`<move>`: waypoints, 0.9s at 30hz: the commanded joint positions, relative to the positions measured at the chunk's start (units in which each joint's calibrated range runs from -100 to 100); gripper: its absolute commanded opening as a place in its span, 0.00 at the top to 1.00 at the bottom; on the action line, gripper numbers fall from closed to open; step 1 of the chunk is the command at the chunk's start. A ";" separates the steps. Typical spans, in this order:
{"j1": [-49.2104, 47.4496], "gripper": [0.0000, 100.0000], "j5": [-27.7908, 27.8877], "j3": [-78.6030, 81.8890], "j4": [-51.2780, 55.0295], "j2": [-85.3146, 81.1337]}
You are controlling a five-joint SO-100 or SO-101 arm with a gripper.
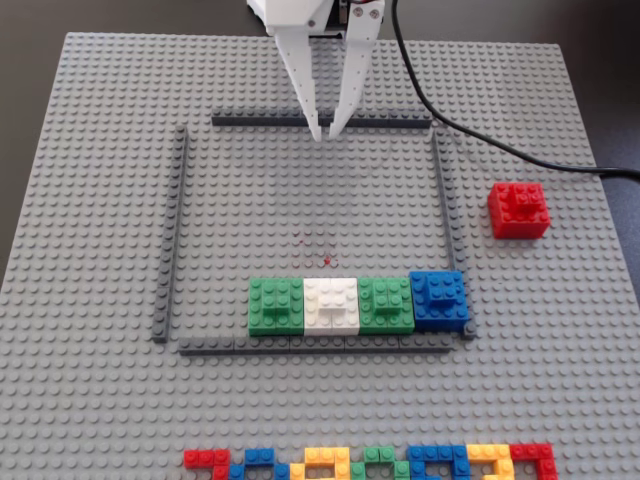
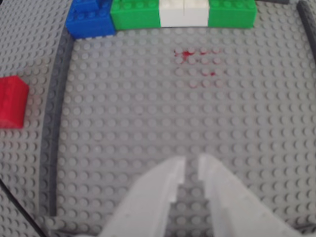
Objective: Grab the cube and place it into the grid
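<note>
The red cube (image 1: pixel 518 210) sits on the grey studded baseplate (image 1: pixel 100 200), outside the right side of the grid frame of dark grey strips (image 1: pixel 445 200). In the wrist view the cube (image 2: pixel 12 101) shows at the left edge. Inside the frame, along its near strip, stands a row of green (image 1: pixel 275 305), white (image 1: pixel 331 303), green (image 1: pixel 385 302) and blue (image 1: pixel 438 298) bricks. My white gripper (image 1: pixel 326 133) hangs over the frame's far strip, well away from the cube. Its jaws are almost together with a narrow gap and hold nothing; it also shows in the wrist view (image 2: pixel 191 165).
A black cable (image 1: pixel 480 130) runs across the plate's far right corner. A line of mixed coloured bricks (image 1: pixel 370 463) lies along the plate's near edge. Small red marks (image 1: pixel 325 250) dot the studs in the frame's middle.
</note>
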 commanded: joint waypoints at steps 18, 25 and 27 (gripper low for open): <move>1.31 1.00 -1.22 0.62 9.59 -2.04; 1.31 1.00 -1.17 0.62 6.52 -2.04; 1.24 1.00 -0.88 0.62 5.78 -2.04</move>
